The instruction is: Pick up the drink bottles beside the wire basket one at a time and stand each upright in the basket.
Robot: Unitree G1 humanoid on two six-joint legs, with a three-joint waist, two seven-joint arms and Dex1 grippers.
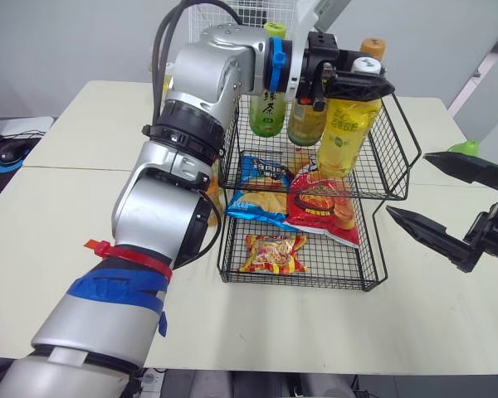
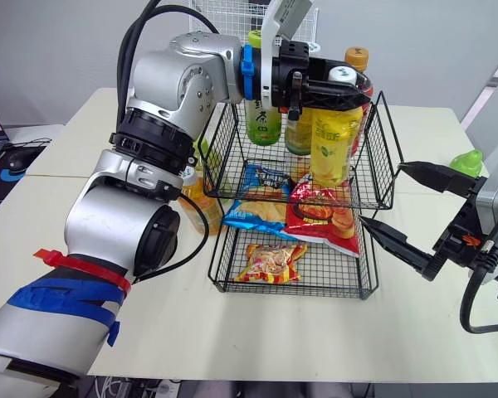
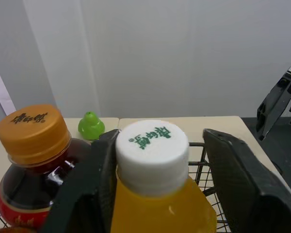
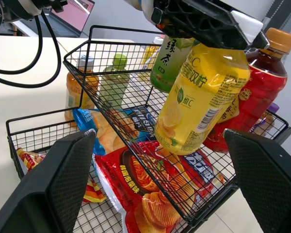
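yellow drink bottle [image 1: 346, 137] stands with its neck in opening left tool [image 1: 361, 81], right tool [image 1: 408, 184] spread wide.

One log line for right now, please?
left gripper opening around yellow bottle | bottle upright in basket top tier | right gripper open beside basket

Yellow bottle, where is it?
Head views: the yellow bottle stands upright in the basket's top tier, right side, beside the orange-capped bottle, under the left gripper.
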